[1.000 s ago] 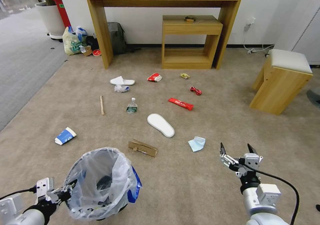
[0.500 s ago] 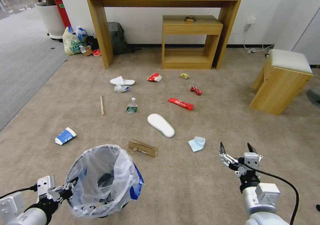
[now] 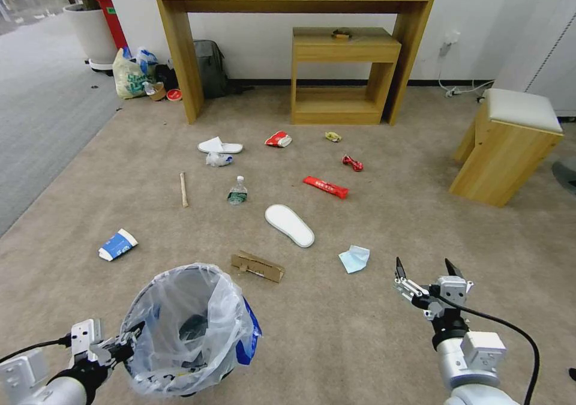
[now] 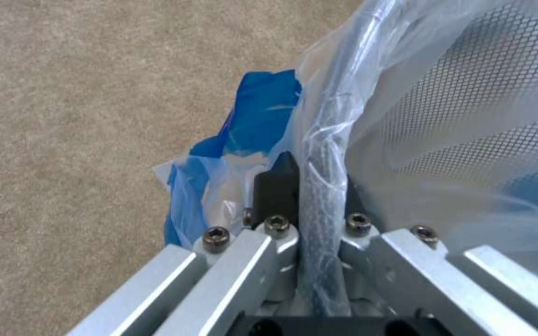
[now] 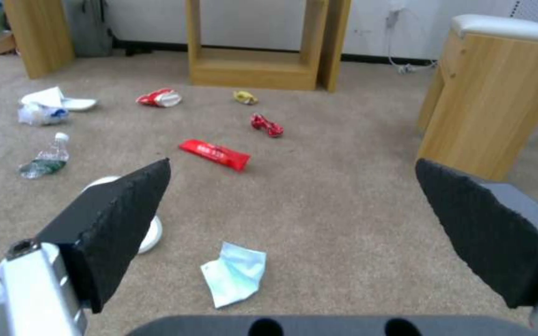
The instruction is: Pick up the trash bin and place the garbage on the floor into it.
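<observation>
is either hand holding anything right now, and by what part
The left hand holds the trash bin by its rim, fingers pinched over the bag-covered edge on the robot's left side. The right hand is open and holds nothing.

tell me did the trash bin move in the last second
Yes. Held at its rim by the left gripper, the trash bin has shifted slightly to the robot's right, closing on the cardboard strip, which lies where it was on the floor.
</observation>
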Robot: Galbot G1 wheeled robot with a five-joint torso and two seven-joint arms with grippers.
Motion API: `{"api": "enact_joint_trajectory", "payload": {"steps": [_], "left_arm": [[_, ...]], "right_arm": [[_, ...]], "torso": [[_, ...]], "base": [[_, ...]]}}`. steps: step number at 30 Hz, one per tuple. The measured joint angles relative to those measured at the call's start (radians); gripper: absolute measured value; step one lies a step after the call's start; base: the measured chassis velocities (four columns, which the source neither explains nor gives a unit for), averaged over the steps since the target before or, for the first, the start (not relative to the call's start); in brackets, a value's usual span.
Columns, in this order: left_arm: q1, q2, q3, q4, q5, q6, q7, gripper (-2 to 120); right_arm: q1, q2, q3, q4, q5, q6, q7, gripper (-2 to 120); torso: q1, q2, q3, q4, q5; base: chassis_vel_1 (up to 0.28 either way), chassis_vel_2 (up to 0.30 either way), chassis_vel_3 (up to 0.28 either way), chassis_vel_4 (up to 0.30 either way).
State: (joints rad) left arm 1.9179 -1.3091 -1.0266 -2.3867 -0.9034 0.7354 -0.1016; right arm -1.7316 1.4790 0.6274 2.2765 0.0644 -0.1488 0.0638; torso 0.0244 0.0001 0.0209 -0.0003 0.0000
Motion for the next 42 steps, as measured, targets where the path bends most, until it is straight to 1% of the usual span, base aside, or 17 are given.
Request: {"api": "enact_joint_trajectory", "payload": {"steps": [23,30,42], "left_arm": [[-0.002,0.001,-0.001,0.009,0.0,0.0,0.016,0],[-0.003,0.004,-0.002,0.011,0.0,0.0,0.02,0],[-0.003,0.007,-0.003,0.015,0.002,0.0,0.031,0]], "right_arm": [[0.004,-0.002,-0.005,-0.003,-0.007,0.002,-0.005,100],[0.007,-0.001,-0.008,-0.003,-0.009,0.002,-0.004,100],[0.009,0.0,-0.012,-0.004,-0.013,0.001,-0.002,100]], "torso": [[0.0,0.0,0.0,0.0,0.0001],[0.0,0.0,0.0,0.0,-0.0004],[0.0,0.0,0.0,-0.0001,0.0001]], "base": [[0.006,0.005,-0.005,-0.008],[0.147,0.14,-0.152,-0.148],[0.123,0.12,-0.126,-0.123]]}}
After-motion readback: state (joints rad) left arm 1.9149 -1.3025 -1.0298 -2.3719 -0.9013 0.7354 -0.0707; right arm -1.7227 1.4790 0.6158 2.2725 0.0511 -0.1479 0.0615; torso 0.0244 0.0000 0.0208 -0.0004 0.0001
